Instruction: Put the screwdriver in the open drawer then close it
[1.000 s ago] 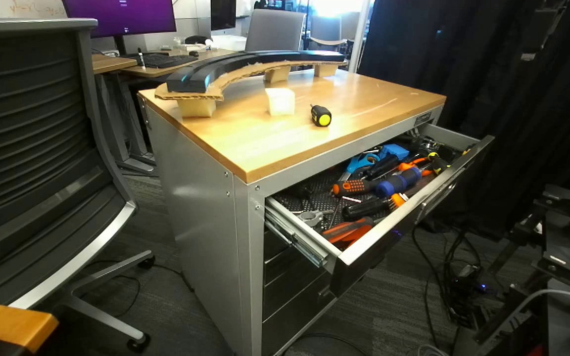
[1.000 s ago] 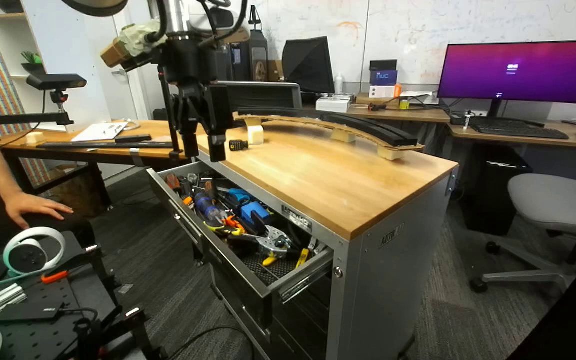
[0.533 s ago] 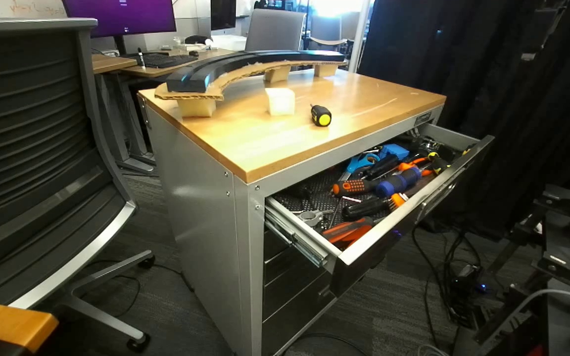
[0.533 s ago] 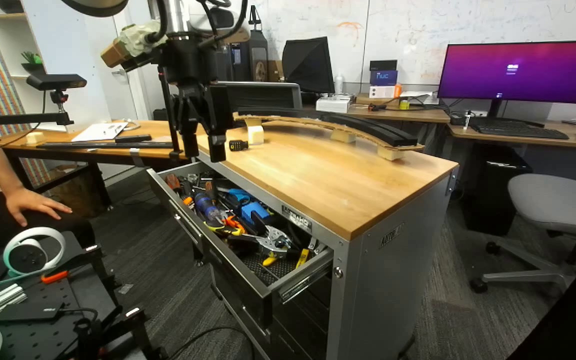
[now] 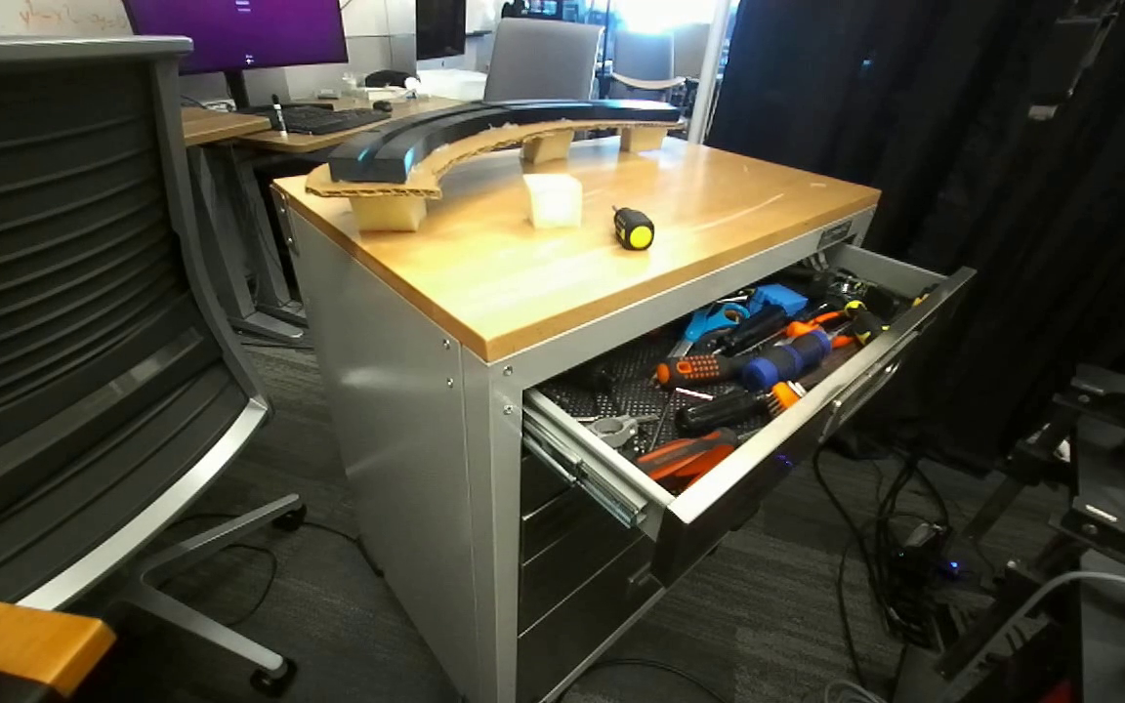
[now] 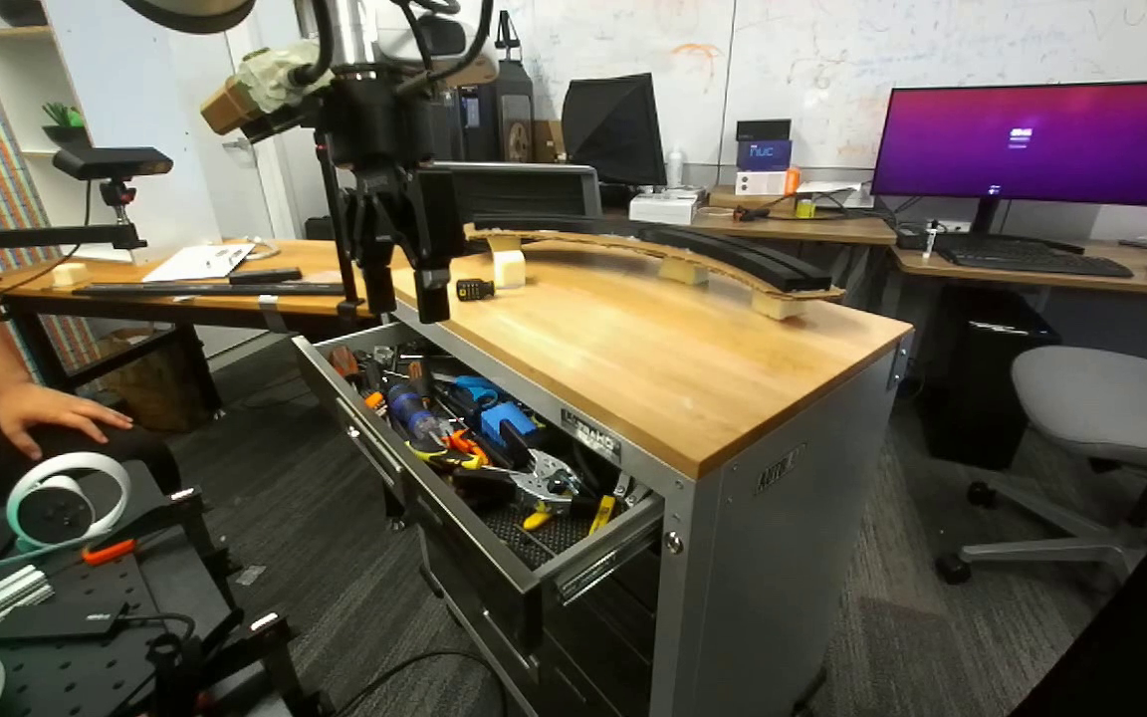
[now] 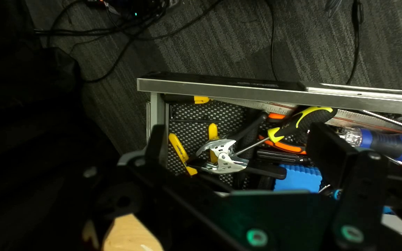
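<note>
The stubby yellow-and-black screwdriver (image 5: 634, 229) lies on the wooden tabletop, set back from the front edge. It also shows dark and small in an exterior view (image 6: 475, 290), and is out of the wrist view. The top drawer (image 5: 768, 434) of the grey cabinet is pulled out and full of tools; its front rim (image 7: 222, 91) crosses the wrist view. My gripper (image 6: 391, 304) points down above the drawer's far end, with the screwdriver just beyond it in that view. In the wrist view my gripper (image 7: 243, 139) has its fingers wide apart with nothing between them, above the drawer's tools.
A black curved piece (image 5: 514, 127) on cardboard and foam blocks stands along the tabletop's back. A loose foam block (image 5: 554, 201) sits beside the screwdriver. Inside the drawer lie a metal clamp (image 7: 223, 158) and a longer yellow-black screwdriver (image 7: 302, 122). A person's hand (image 6: 51, 413) rests at the left.
The person's hand at the left has shifted slightly left. The arm, the screwdriver and the drawer have not visibly moved.
</note>
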`<state>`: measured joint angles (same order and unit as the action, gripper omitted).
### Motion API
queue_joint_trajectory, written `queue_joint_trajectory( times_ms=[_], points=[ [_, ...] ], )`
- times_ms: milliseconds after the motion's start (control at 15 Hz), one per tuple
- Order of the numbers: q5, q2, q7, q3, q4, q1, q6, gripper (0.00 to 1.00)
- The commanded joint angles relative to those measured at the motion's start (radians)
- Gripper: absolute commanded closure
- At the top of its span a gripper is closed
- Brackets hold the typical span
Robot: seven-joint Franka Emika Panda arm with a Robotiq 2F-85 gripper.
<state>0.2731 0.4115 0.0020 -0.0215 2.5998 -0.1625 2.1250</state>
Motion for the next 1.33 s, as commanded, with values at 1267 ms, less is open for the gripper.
queue_joint_trajectory(
  times_ms=[1267],
  points=[
    [0.158,-0.618,1.035,0.056,-0.220,0.325,0.955,0.00]
  ],
)
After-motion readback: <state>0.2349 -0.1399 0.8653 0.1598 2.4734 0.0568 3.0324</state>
